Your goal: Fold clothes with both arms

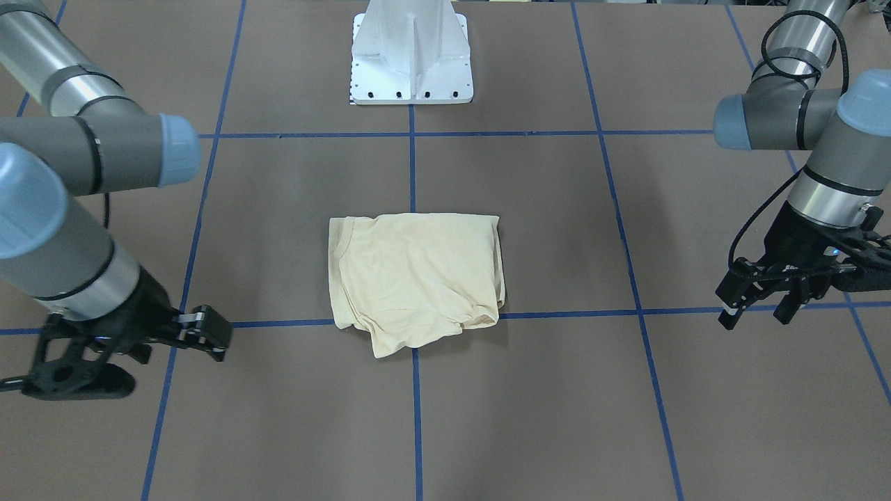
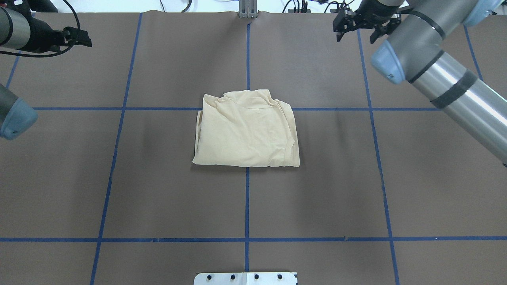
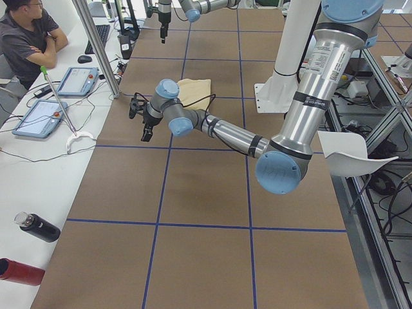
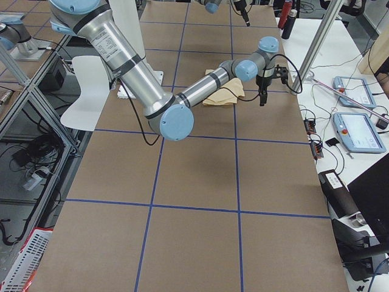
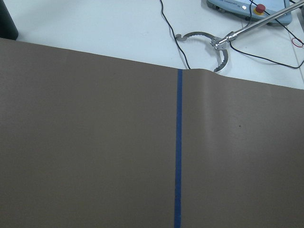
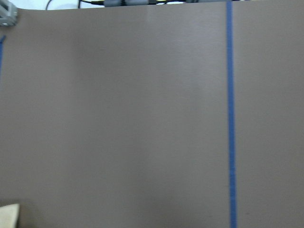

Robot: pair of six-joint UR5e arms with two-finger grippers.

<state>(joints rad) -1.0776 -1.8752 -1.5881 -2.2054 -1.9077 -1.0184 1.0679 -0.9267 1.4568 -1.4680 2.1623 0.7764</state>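
Note:
The pale cream-yellow shirt (image 1: 418, 278) lies folded into a rough rectangle at the table's middle, plain side up, with no print or label showing. It also shows in the overhead view (image 2: 247, 130). My left gripper (image 1: 757, 320) hovers open and empty far off to the shirt's side, by the table's far edge; it also shows in the overhead view (image 2: 84, 39). My right gripper (image 2: 356, 36) hovers open and empty on the opposite side, nearer to the shirt, and shows in the front view (image 1: 209, 335). Only a shirt corner (image 6: 7, 216) shows in the right wrist view.
The white pedestal base (image 1: 411, 62) stands at the robot's side of the brown table with blue tape lines (image 2: 247, 198). Beyond the far edge is a white bench with control tablets (image 3: 45, 116), cables, bottles (image 3: 35, 226) and a seated operator (image 3: 26, 38).

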